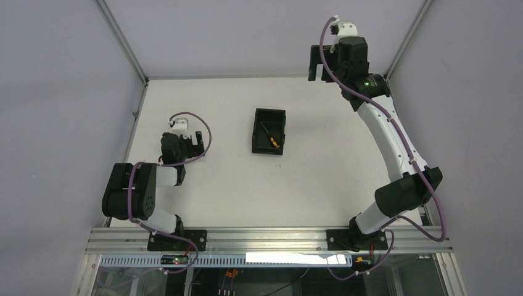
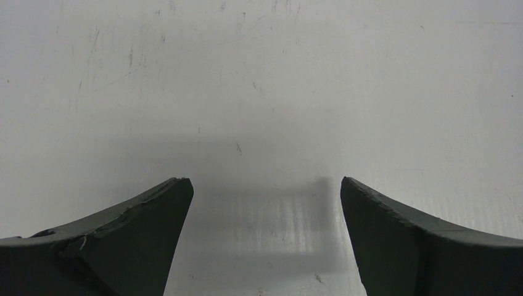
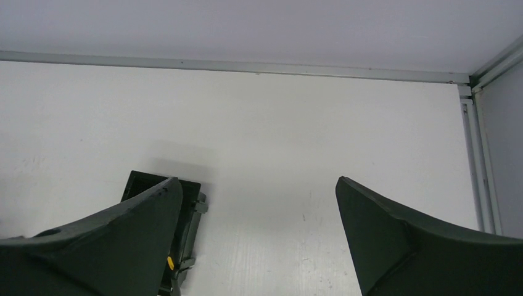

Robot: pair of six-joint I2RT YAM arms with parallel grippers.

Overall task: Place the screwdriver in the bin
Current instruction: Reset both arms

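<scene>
The right tool (image 1: 319,73) stands wide open, its two dark fingers (image 3: 117,240) spread far apart with nothing between them but bare white surface (image 1: 321,179). It hangs raised above the surface, beyond the bin (image 1: 256,132) and off to the bin's right, well apart from it. From the right wrist camera, the right tool (image 3: 258,182) looks down and back at the bin (image 3: 143,183), whose corner shows just past the edge of one finger. The rest of the bin is hidden behind that finger.

The left tool (image 1: 198,139) is open too, and it has hold of nothing. In its wrist view, the left tool (image 2: 264,180) frames only scuffed white surface and its own soft shadow. It sits low, to the bin's left and well apart from the bin.

The screwdriver (image 1: 269,135) lies inside the bin, slanted across the bin's floor. Its thin dark shaft points toward the bin's far wall and its yellow-orange end rests near the bin's near right corner. In the right wrist view only a small yellow spot of the screwdriver (image 3: 170,262) peeps out beside the finger (the shaft cannot be made out there).

The bin itself rests flat on the surface, about midway between the two tools, touching neither.
</scene>
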